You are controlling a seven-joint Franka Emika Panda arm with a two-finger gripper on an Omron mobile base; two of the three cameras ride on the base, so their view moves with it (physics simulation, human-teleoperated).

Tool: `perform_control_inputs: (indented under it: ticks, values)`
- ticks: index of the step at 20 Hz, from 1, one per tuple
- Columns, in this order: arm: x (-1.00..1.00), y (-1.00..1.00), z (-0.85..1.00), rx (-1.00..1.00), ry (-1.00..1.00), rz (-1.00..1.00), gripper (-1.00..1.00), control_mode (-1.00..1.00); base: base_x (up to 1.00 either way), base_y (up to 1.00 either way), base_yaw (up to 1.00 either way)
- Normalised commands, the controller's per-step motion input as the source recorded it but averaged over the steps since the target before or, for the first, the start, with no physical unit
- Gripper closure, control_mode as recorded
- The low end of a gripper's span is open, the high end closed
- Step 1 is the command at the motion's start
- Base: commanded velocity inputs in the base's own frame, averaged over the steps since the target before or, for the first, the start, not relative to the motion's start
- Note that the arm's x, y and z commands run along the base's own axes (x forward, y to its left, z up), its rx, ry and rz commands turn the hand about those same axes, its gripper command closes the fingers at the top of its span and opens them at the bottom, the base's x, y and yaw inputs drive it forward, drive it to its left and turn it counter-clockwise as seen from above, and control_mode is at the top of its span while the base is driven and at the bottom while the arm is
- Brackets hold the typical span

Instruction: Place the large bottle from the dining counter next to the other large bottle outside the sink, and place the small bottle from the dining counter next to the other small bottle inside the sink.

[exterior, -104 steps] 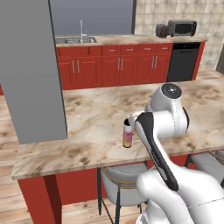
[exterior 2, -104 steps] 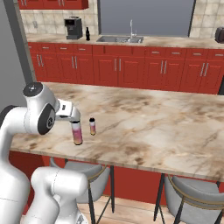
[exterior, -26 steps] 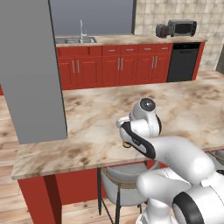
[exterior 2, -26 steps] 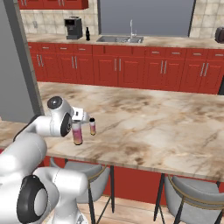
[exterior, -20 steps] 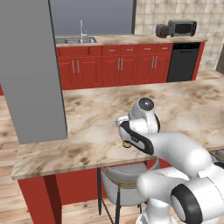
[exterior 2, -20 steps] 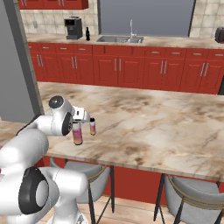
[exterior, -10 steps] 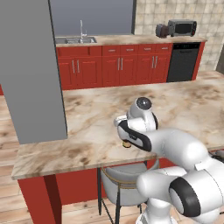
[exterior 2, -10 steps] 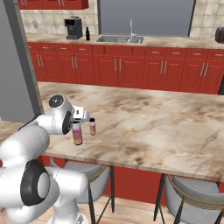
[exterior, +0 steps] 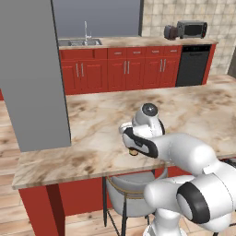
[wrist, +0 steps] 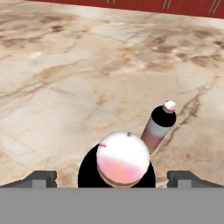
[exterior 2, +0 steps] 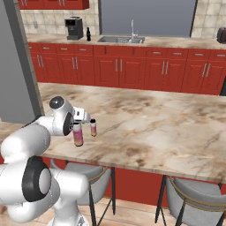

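My two-finger pincer [wrist: 112,177] hangs above a long dining counter of glossy beige marble with brown veins [exterior 2: 167,128], and its two small dark finger tips [wrist: 41,177] stand wide apart, open, with nothing pinched between them.

From my hand camera, looking down, the left finger tip sits at the lower left. Between the tips, directly under my hand, rises the large round bottle with a dark shoulder and a smooth pink-and-white cap [wrist: 122,162]. It stands upright and I see mostly its domed top. Whether my tips touch its sides I cannot tell. Just beyond it, to the right, stands the small slim bottle with a dark neck, pale pinkish body and a pink cap [wrist: 159,124], also upright, close beside the large one but apart from it. The right finger tip shows at the lower right.

From the camera behind my right side, my white rounded arm reaches in from the left. The large bottle [exterior 2: 78,134] stands below my hand near the counter's front edge, with the small bottle [exterior 2: 93,127] just to its right. Far behind, set in a counter over red cabinets, lies the steel sink with a tall thin tap [exterior 2: 121,39].
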Motion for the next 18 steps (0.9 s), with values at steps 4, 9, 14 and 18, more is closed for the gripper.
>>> perform_control_inputs:
  ticks: [4,9,14,18]
  values:
    - [0.06,0.06,-0.12,0.00,0.00,0.00,1.00,-1.00,0.00,0.00,0.00]
    - [0.00,0.01,-0.10,0.00,0.00,0.00,1.00,-1.00,0.00,0.00,0.00]
    - [0.00,0.00,-0.06,0.00,0.00,0.00,1.00,-1.00,0.00,0.00,0.00]
    - [-0.09,0.02,0.00,0.00,-0.06,0.00,1.00,-1.00,0.00,0.00,0.00]
